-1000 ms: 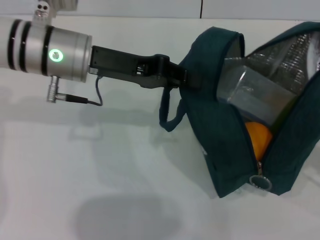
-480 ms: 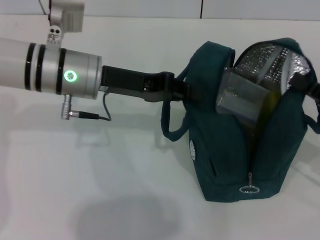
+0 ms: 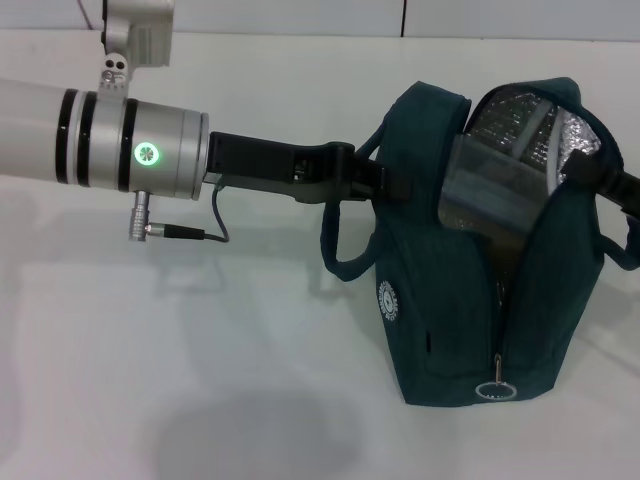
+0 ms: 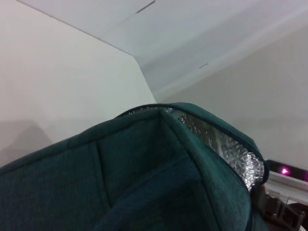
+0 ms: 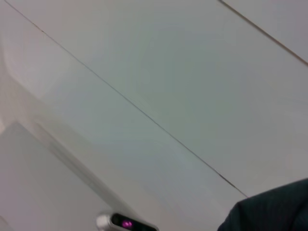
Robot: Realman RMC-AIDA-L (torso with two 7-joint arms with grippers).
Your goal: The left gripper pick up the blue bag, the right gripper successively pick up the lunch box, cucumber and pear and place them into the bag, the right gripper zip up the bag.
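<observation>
The blue bag (image 3: 450, 300) stands upright on the white table, open at the top with its silver lining showing. My left gripper (image 3: 378, 181) reaches in from the left and is shut on the bag's near top rim beside a handle loop. The lunch box (image 3: 495, 190) sits tilted inside the opening. The zipper's ring pull (image 3: 495, 390) hangs low on the bag's front seam. A black part of my right gripper (image 3: 615, 187) shows at the bag's far rim, at the picture's right edge. The cucumber and pear are hidden. The lower half of the left wrist view is mostly filled by the bag's fabric (image 4: 120, 178).
The white table (image 3: 200, 380) spreads wide to the left and front of the bag. A grey cable (image 3: 215, 215) dangles under the left wrist. Behind runs a pale wall (image 3: 300, 15).
The bag has swung from tilted and gaping to upright, and its opening has narrowed. The orange pear seen inside a second ago is hidden now. The left arm has shifted slightly right.
</observation>
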